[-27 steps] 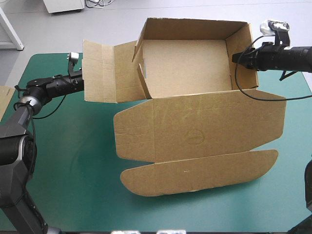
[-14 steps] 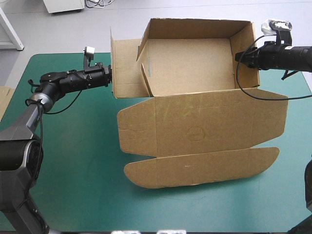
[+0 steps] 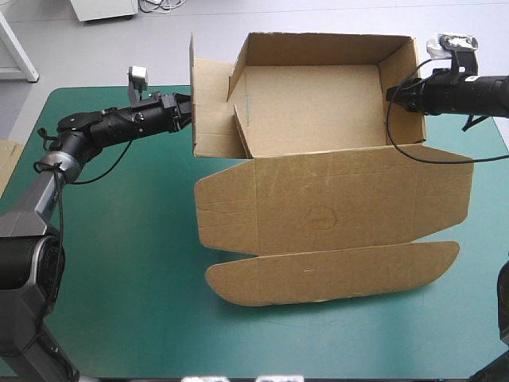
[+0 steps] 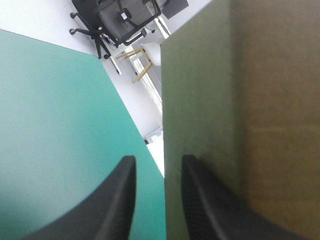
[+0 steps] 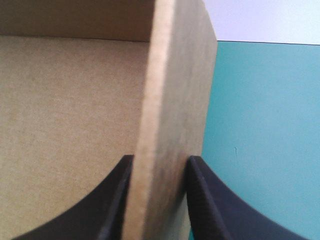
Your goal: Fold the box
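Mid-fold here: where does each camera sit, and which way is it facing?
High view: above and behind the robot, looking forward and down at the table and box; left arm and right arm reach in.
Left wrist view: on the left wrist, looking along the left gripper, opening at the upright left flap.
Right wrist view: on the right wrist, looking along the right gripper, shut on the right wall.
Shared: all three show box and teal-green table.

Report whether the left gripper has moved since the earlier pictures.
Yes: the left gripper moved away from the table's left edge toward the box, standing its flap upright.
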Available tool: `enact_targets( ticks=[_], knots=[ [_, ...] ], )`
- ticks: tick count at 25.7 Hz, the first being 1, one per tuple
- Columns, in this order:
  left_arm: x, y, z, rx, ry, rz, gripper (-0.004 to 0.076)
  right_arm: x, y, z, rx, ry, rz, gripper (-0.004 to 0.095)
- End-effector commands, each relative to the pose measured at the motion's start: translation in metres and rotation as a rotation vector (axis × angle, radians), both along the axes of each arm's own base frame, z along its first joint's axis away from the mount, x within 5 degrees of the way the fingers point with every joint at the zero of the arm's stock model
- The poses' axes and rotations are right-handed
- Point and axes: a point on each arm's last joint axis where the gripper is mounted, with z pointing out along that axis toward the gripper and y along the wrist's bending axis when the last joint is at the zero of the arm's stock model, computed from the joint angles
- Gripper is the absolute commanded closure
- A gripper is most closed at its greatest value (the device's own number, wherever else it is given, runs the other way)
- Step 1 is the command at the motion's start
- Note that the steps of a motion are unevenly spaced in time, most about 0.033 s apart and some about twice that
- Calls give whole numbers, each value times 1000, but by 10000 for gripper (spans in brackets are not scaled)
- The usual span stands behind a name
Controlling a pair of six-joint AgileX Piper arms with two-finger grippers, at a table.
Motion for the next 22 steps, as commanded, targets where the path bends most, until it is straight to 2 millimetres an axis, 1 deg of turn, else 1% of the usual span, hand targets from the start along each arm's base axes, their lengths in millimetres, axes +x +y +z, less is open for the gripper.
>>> enact_targets(
  ticks=[1, 4, 7, 8, 9, 13, 16, 22],
  knots=[
    [-24, -4, 54, -188, -98, -84, 379, -15, 3, 36, 53, -125, -32, 923],
    [-27, -11, 55, -190, -93, -106, 379, -15, 3, 35, 51, -123, -32, 923],
    [-31, -25, 60, -210, -100, -142, 379, -15, 2, 35, 50, -120, -35, 923],
    [-32, -28, 65, -211, -114, -153, 379, -15, 2, 35, 46, -117, -41, 923],
    [-33, -29, 75, -215, -133, -160, 379, -15, 1, 34, 40, -114, -44, 923],
    [-35, -29, 101, -217, -213, -172, 379, -15, 1, 34, 37, -108, -44, 923],
    [-37, -29, 112, -214, -237, -179, 379, -15, 1, 34, 35, -107, -49, 923],
    [-37, -30, 107, -149, -220, -185, 381, -15, 1, 33, 30, -102, -49, 923]
  ],
)
